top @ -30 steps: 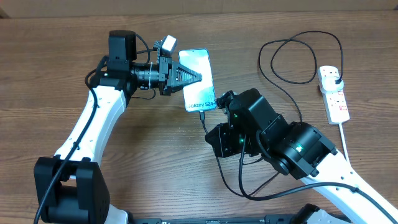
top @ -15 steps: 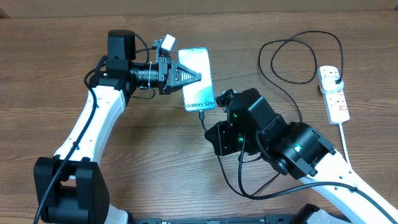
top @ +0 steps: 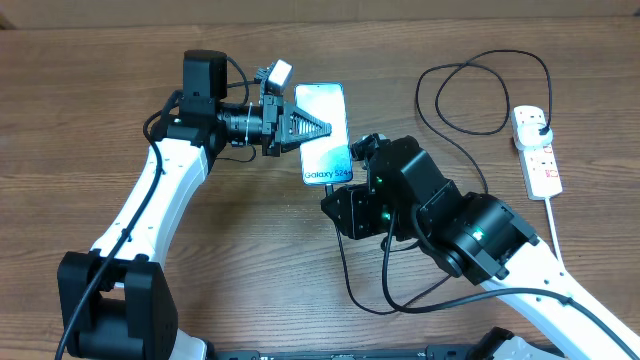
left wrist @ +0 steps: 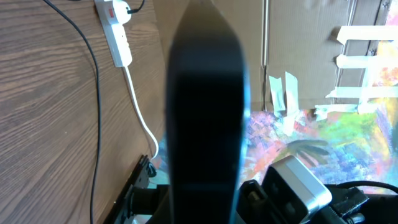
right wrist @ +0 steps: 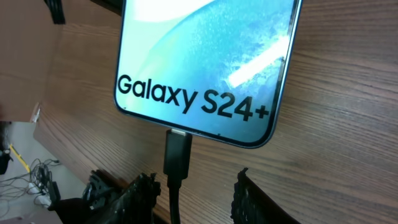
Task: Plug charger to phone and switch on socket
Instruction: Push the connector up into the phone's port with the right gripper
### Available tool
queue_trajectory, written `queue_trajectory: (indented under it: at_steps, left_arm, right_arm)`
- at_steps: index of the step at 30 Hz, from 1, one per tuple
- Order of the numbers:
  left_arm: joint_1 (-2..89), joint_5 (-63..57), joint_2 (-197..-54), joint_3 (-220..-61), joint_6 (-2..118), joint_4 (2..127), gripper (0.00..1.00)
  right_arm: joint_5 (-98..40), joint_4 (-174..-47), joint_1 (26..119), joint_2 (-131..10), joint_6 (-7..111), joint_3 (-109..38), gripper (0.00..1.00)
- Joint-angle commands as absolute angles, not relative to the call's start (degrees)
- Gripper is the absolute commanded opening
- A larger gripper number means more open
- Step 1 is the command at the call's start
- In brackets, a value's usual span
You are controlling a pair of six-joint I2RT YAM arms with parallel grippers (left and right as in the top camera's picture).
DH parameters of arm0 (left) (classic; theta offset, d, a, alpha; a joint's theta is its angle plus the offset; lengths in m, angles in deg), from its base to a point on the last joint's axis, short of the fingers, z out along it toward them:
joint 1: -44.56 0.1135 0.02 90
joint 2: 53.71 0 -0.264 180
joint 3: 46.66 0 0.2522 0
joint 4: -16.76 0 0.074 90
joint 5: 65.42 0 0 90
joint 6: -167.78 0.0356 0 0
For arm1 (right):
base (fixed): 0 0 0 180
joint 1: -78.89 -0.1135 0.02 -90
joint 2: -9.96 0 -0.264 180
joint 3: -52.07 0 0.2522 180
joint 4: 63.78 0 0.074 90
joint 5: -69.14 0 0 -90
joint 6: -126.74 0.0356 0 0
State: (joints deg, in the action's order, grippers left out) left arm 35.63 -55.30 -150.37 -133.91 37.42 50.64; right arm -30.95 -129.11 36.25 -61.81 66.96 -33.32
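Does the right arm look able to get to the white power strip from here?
Probably yes: its claw is open and empty, the power strip lies on its side, and only the loose charger cable lies between.

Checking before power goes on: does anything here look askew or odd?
Nothing damaged or spilled. One oddity: a sliver of bright metal shows where the charger tip meets the phone, so it may not be fully seated.

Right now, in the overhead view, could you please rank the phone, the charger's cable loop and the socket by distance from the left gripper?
1. phone, right under the left gripper.
2. charger's cable loop, beyond the phone, upper right.
3. socket, past the loop, far right edge.
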Motion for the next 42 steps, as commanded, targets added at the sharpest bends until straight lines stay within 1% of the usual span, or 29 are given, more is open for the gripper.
queue_trajectory:
  at_steps: [1, 3, 6, 7, 8, 10, 16, 22, 25, 28, 33, 37, 42]
  left_arm:
    - [35.5, -55.5, -149.8, -134.4, 36.6, 50.4, 0.04]
    - [35.5, -54.7, -149.8, -134.4, 36.6, 50.4, 0.04]
    - [35.5, -54.5, -149.8, -134.4, 36.6, 50.4, 0.04]
    - [35.5, -54.5, -149.8, -134.4, 36.6, 50.4, 0.04]
    - [35.5, -54.5, -149.8, -134.4, 36.6, 50.4, 0.04]
    - [35.5, -54.5, -149.8, -134.4, 36.6, 50.4, 0.04]
    - [35.5, -54.5, -149.8, -134.4, 36.6, 50.4, 0.05]
    - [35.5, -56.3, -149.8, -134.4, 36.8, 50.4, 0.04]
    - [35.5, -59.8, -149.8, -134.4, 39.5, 50.4, 0.04]
    - [35.5, -63.2, -149.8, -134.4, 42.1, 50.5, 0.04]
    - [35.5, -65.0, -149.8, -134.4, 43.2, 50.9, 0.04]
    - [35.5, -66.0, -149.8, -134.4, 46.6, 54.9, 0.04]
    - [35.5, -66.0, -149.8, -134.4, 51.5, 61.0, 0.04]
  right_arm:
    - [-33.6, -128.6, 36.5, -62.9, 67.5, -34.0, 0.42]
    - [-34.5, -128.6, 36.5, -63.0, 68.4, -34.0, 0.41]
    - [-34.4, -128.6, 36.5, -63.0, 68.4, -34.0, 0.35]
    - [-34.4, -128.6, 36.5, -63.0, 68.5, -34.0, 0.32]
    - [-34.5, -128.6, 36.5, -63.0, 68.5, -34.0, 0.26]
    - [-34.5, -128.6, 36.5, -63.0, 68.5, -34.0, 0.19]
    - [-34.2, -128.3, 36.5, -63.0, 71.0, -34.0, 0.04]
    - [-29.9, -126.6, 36.5, -63.0, 71.0, -34.0, 0.04]
    - [-29.9, -123.9, 36.6, -63.0, 70.5, -34.0, 0.04]
    - [-29.9, -121.7, 36.6, -63.0, 67.3, -34.1, 0.04]
    - [-29.6, -119.6, 36.6, -63.0, 66.6, -34.2, 0.04]
    - [-27.5, -119.1, 36.6, -63.0, 66.6, -34.2, 0.04]
    - [-27.3, -118.1, 36.7, -63.0, 63.7, -35.8, 0.04]
